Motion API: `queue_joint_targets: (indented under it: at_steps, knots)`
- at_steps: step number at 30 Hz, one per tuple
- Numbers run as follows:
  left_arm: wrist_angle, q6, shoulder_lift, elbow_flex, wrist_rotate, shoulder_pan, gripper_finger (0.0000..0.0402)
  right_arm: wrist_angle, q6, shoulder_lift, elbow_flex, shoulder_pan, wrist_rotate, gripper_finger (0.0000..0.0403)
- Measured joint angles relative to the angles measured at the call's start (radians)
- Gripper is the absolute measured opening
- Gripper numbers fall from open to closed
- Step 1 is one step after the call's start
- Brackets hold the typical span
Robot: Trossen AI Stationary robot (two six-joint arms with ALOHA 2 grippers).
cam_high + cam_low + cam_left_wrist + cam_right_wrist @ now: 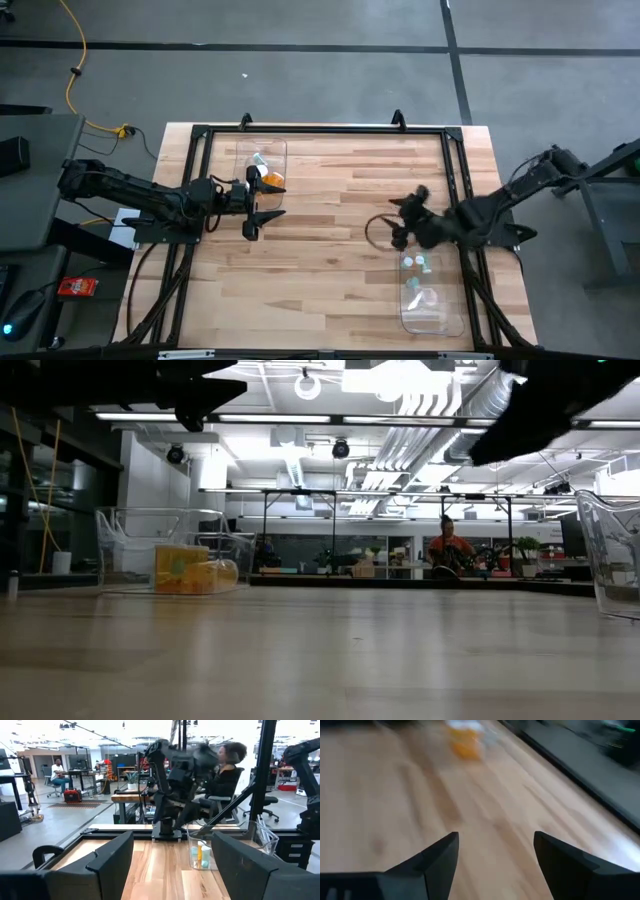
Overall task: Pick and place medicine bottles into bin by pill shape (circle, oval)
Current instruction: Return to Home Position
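Amber-orange medicine bottles (270,180) lie in a clear bin (262,150) at the table's far left; they also show in the low view (195,572) and, blurred, in the right wrist view (465,742). Pale and teal medicine bottles (415,265) lie in a second clear bin (432,300) at the near right and show in the left wrist view (200,855). My left gripper (272,200) hangs open and empty just on the near side of the left bin. My right gripper (395,220) is open and empty above bare wood, just on the far side of the right bin.
A black frame (320,130) runs along the table's far edge and down both sides. Bare wood (330,230) lies between the two bins. A dark cable loop (378,230) lies by my right gripper. People sit in the room beyond the table (225,765).
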Motion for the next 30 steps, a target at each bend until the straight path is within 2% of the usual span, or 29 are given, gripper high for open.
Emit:
queue_joint_targets:
  at_steps: [4, 6, 9, 12, 19, 23, 26, 30]
  knots:
    - [0.0, 0.007, 0.0, 0.0, 0.0, 0.0, 0.0257, 0.544, -0.338, -0.061, -0.162, -0.184, -0.308, 0.0252]
    - [0.0, 0.009, 0.0, 0.0, -0.002, 0.0, 0.0257, 0.721, -0.441, -0.065, -0.205, -0.264, -0.415, 0.0252]
    - [-0.001, 0.016, 0.0, 0.0, -0.037, 0.0, 0.0257, 0.861, -0.522, -0.06, -0.216, -0.358, -0.539, 0.0252]
    - [-0.027, 0.002, 0.0, 0.0, -0.069, 0.003, 0.0257, 0.922, -0.541, -0.057, -0.216, -0.406, -0.645, 0.0252]
    - [-0.122, 0.034, -0.01, 0.001, -0.073, 0.003, 0.0257, 0.942, -0.54, -0.056, -0.216, -0.426, -0.656, 0.0252]
    - [-0.306, 0.078, -0.123, 0.001, -0.07, 0.016, 0.0238, 0.916, -0.51, -0.056, -0.217, -0.425, -0.656, 0.0252]
    - [-0.472, 0.073, -0.265, 0.001, -0.057, 0.035, 0.0194, 0.901, -0.487, -0.056, -0.217, -0.425, -0.657, 0.0252]
    - [-0.646, 0.071, -0.461, 0.001, -0.048, 0.059, 0.0097, 0.901, -0.487, -0.055, -0.217, -0.425, -0.656, 0.0252]
